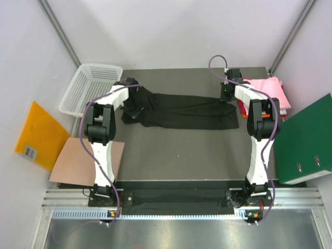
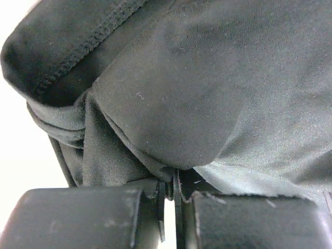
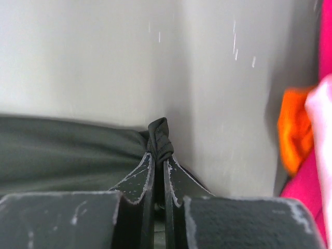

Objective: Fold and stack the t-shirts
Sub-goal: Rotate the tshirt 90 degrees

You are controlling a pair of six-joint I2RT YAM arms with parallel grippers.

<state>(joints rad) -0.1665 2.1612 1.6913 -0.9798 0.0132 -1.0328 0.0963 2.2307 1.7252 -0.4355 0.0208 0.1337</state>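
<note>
Top external view: the black tee (image 1: 181,110) lies stretched sideways across the far half of the counter (image 1: 176,155), its left end bunched. The left jaws are closed on that bunched cloth, and the right jaws pinch the opposite corner. Folded pink (image 1: 267,88) and orange (image 3: 293,129) tees sit just right of them.

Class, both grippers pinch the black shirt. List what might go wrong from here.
The right gripper pinches only a small nub of the black t-shirt; it may slip out. At the left gripper the cloth is bunched, so the fold may come out crooked. The folded stack near the right gripper might get knocked.
</note>
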